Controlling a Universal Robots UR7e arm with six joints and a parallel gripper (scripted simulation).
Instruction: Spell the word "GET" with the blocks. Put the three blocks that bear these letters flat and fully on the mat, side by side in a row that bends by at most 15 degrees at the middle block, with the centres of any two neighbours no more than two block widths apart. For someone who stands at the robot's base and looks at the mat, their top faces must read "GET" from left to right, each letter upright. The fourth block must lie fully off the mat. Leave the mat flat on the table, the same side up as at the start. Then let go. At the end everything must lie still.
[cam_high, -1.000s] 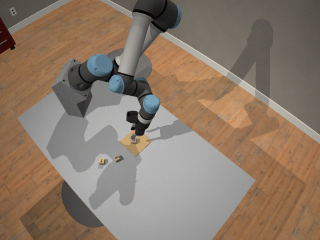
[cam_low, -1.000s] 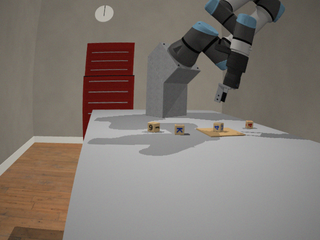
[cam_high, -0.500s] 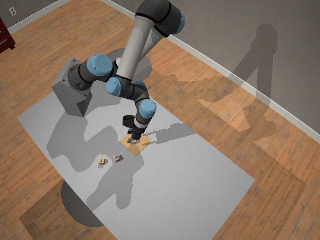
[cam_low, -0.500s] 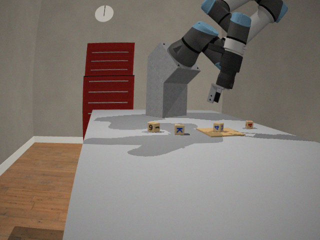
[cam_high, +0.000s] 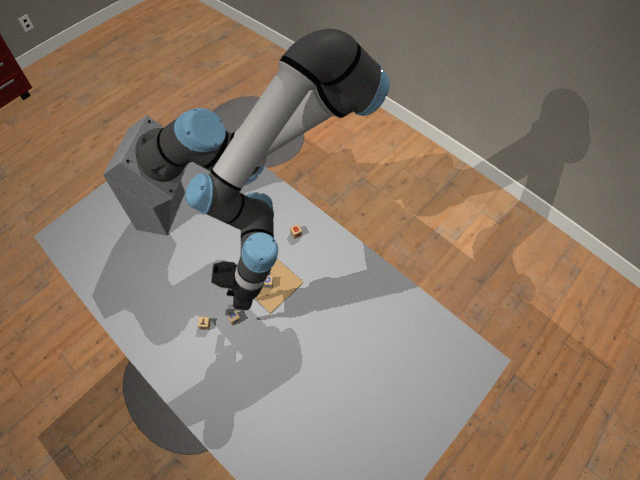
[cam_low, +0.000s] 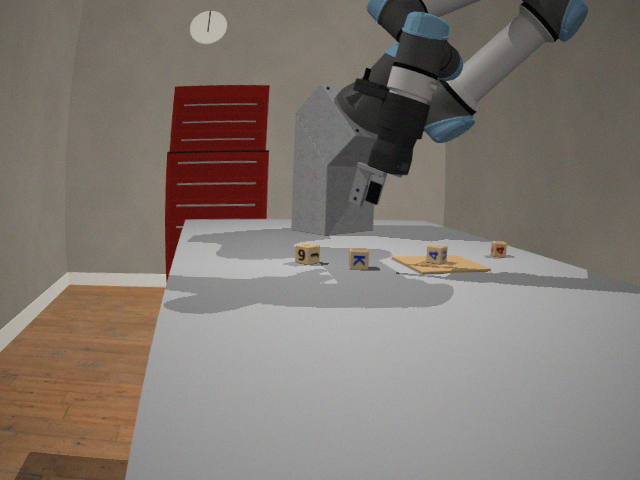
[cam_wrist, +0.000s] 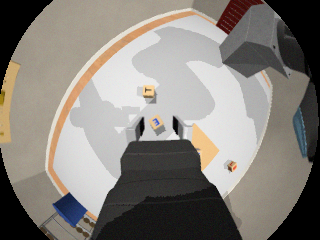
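Gripper (cam_low: 368, 192): wide open, empty, poised above K-sided block (cam_low: 358, 258) for pickup. One block (cam_low: 436, 254) on mat (cam_low: 467, 267) mid-table; three others off-mat.

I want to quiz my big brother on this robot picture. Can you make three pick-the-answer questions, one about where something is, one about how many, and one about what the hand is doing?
1. Where is the brown mat?
A. On the floor
B. On the grey table
C. On the red cabinet

2. How many blocks lie on the mat?
A. One
B. Three
C. None

3. What is the robot's hand doing?
A. Squeezing a block
B. Open, holding nothing
C. Pressing on the mat

Answers:
1 B, the mat lies flat on the table top.
2 A, only one block sits on it; three lie off it.
3 B, its fingers stand apart above a block.
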